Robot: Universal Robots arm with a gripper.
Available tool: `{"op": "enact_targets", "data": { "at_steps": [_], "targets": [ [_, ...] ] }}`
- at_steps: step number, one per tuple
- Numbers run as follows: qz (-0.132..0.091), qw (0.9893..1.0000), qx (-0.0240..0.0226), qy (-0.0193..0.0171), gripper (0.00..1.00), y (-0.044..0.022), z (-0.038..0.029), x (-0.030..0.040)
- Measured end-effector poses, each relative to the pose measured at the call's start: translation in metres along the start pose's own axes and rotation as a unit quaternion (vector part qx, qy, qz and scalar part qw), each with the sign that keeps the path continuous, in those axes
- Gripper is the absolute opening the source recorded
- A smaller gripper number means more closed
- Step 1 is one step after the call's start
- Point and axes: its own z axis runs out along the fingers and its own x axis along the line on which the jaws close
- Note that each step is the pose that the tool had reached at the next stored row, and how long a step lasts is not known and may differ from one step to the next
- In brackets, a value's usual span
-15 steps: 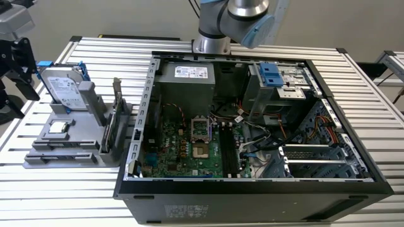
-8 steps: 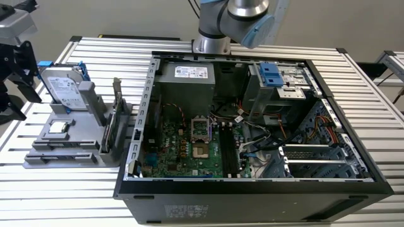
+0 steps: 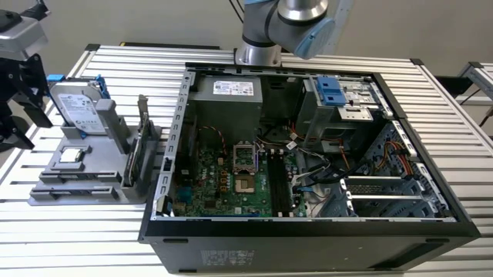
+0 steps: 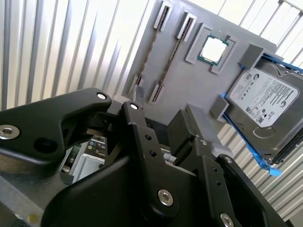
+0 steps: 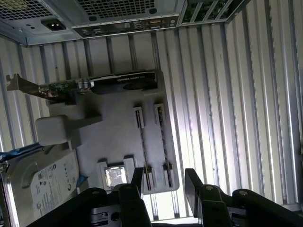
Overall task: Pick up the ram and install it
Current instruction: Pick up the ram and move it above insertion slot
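Hovering above the grey moulded holder (image 5: 118, 123) on the ribbed metal desk (image 5: 213, 94), the jaws stand wide apart and empty. Two slim dark green ram sticks (image 5: 143, 151) stand on edge in the holder's slots, close together, near the small square silver processor chip (image 5: 115, 176). Risk: an off-centre descent may catch both sticks or strike a slot end.

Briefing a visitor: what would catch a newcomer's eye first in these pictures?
The open computer case with its green motherboard dominates the exterior view's middle. A grey holder on that view's left carries a hard drive, and the open gripper hangs near the ram slotted in it.
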Motion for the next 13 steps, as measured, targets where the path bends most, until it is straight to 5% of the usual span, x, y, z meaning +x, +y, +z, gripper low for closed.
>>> {"op": "enact_targets", "data": {
  "at_steps": [13],
  "targets": [
    [0.0, 1.0, 0.0, 0.0, 1.0, 0.0, 0.0078, 0.0]
  ]
}}
